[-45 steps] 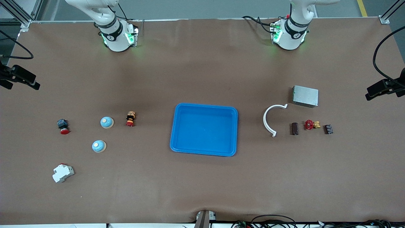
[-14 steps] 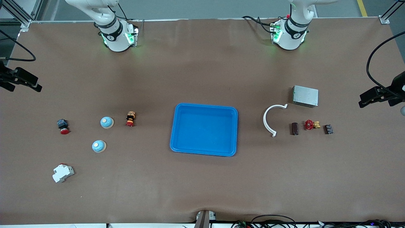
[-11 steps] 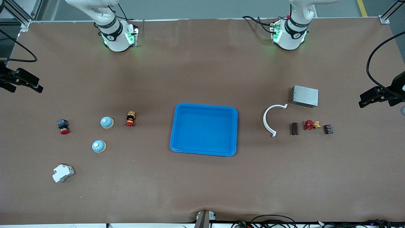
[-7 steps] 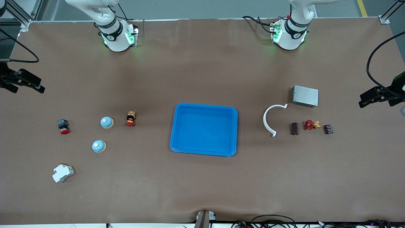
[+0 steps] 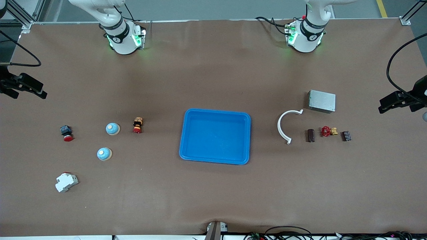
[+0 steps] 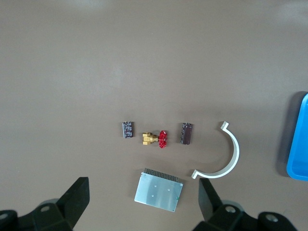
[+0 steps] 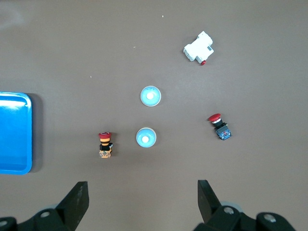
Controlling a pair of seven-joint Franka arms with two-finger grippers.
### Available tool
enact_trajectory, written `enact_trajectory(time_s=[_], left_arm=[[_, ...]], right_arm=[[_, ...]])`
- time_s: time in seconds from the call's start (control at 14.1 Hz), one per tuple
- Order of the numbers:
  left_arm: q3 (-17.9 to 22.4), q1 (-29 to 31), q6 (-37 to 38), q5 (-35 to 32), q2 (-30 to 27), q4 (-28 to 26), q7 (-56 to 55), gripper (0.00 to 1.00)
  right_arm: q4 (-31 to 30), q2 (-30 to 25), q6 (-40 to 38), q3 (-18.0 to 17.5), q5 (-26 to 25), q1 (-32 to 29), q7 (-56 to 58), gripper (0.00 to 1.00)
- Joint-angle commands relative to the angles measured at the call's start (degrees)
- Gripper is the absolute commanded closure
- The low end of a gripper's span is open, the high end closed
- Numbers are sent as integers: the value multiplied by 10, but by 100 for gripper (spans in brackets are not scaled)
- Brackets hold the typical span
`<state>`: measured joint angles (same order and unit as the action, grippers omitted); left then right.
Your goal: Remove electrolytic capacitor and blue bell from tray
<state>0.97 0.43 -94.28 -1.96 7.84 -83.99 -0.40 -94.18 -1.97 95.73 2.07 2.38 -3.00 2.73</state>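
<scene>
the tray [image 5: 215, 136] lay empty; both bells [image 5: 112, 129] sat at its nine o'clock. left gripper [image 6: 144, 204] and right gripper [image 7: 143, 202] hung wide open, holding nothing; probably nothing remained to lift.

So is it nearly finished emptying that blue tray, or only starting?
It looks finished. The tray holds nothing. Two blue bells sit on the table toward the right arm's end, and a dark capacitor toward the left arm's end. Nothing is in hand: the left hand and right hand hang open over the table's ends. Nothing seems left.
</scene>
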Motion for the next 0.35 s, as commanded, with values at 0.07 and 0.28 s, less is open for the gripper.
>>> enact_trajectory(time_s=[0.07, 0.28], left_arm=[[0, 3, -4, 2, -3, -2, 1, 0], [0, 3, -4, 2, -3, -2, 3, 0]], right_arm=[[-18, -17, 10, 2, 6, 3, -7, 0], [-17, -17, 13, 2, 6, 3, -7, 0]])
